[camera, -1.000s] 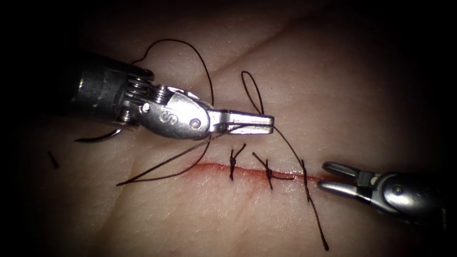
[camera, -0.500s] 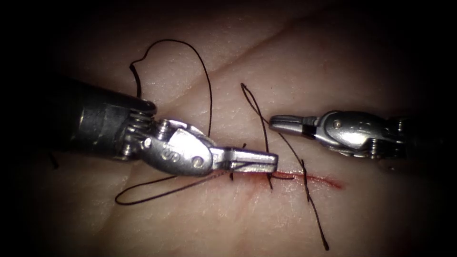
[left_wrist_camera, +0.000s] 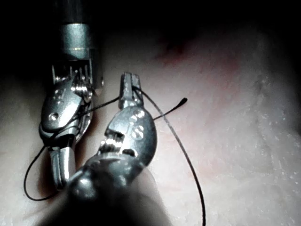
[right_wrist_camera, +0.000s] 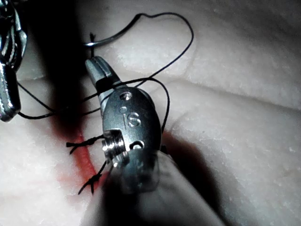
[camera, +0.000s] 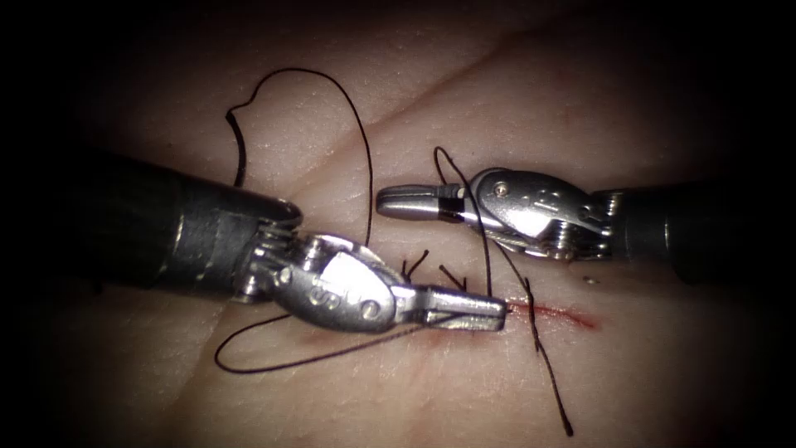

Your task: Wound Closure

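Left hand (camera: 489, 309) comes in from the left and lies low along the cut (camera: 557, 314). Its jaws are closed, the tip just right of the two tied stitches (camera: 414, 265). The thread (camera: 543, 357) appears to be pinched at that tip. The left wrist view puts the strand right at the closed tip (left_wrist_camera: 128, 84), with thread (left_wrist_camera: 188, 165) running off both ways from it.

Right hand (camera: 394, 202) comes in from the right, on the far side of the cut, and points left. Jaws closed, nothing between them. A turn of thread lies across its neck just behind the jaws, then drops toward the left hand's tip. The right wrist view has the same: closed tip (right_wrist_camera: 95, 66), thread (right_wrist_camera: 188, 42) crossing the neck behind it. In the left wrist view this hand (left_wrist_camera: 60, 174) hangs beside the left one, and thread crosses it there too.

Neither hand holds the needle; where it lies I cannot tell.

A wide loop of thread rests on the tissue (camera: 580, 124) far-left of the cut. A second loop lies on the near-left side, under the left hand. A free tail crosses the cut near its right end and ends on the near side.

Red fluid (camera: 572, 316) marks the cut's right end, and shows beside the stitches (right_wrist_camera: 82, 141) in the right wrist view.
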